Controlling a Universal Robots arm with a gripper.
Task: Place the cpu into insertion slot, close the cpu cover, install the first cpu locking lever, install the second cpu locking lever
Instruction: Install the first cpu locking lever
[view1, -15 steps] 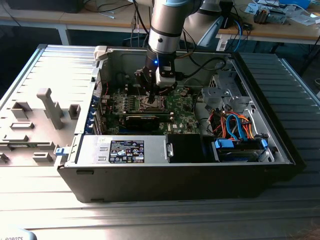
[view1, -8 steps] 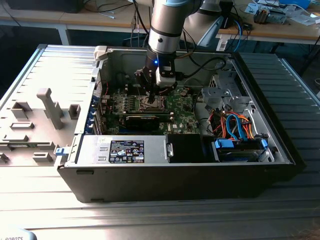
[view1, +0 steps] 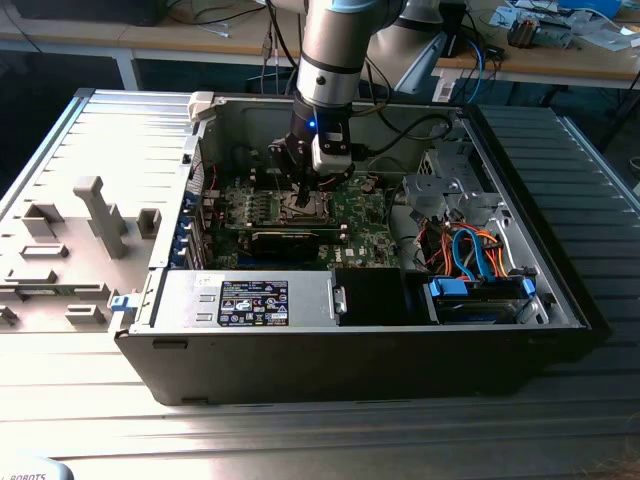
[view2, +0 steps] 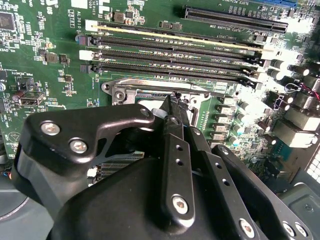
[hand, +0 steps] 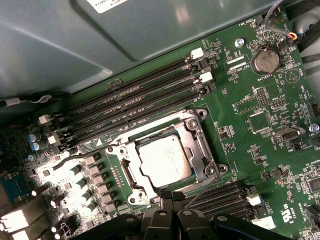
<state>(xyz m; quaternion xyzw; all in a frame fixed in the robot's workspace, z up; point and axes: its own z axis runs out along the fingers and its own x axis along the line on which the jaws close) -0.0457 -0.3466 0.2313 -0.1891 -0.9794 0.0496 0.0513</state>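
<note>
The cpu (hand: 165, 161), a silver-grey square, lies flat in the insertion slot (hand: 128, 176) on the green board. The cpu cover (hand: 199, 145) is down around it, and the chip's face shows through the cut-out. One thin wire lever (hand: 202, 186) slants from the cover's corner toward my fingertips. Another thin lever (hand: 85, 154) runs along the opposite side, by the memory slots. My gripper (hand: 172, 196) sits at the socket's edge with its fingers together, and I cannot tell whether the lever's end is between them. The exterior view has my gripper (view1: 303, 195) low over the socket inside the case.
Long black memory slots (hand: 140, 97) flank the socket, and a row of capacitors (hand: 85, 182) stands beside it. The case wall (hand: 100, 40) rises close behind. A grey drive cage (view1: 450, 185), orange and blue cables (view1: 470, 250) and the power supply (view1: 250, 300) fill the case.
</note>
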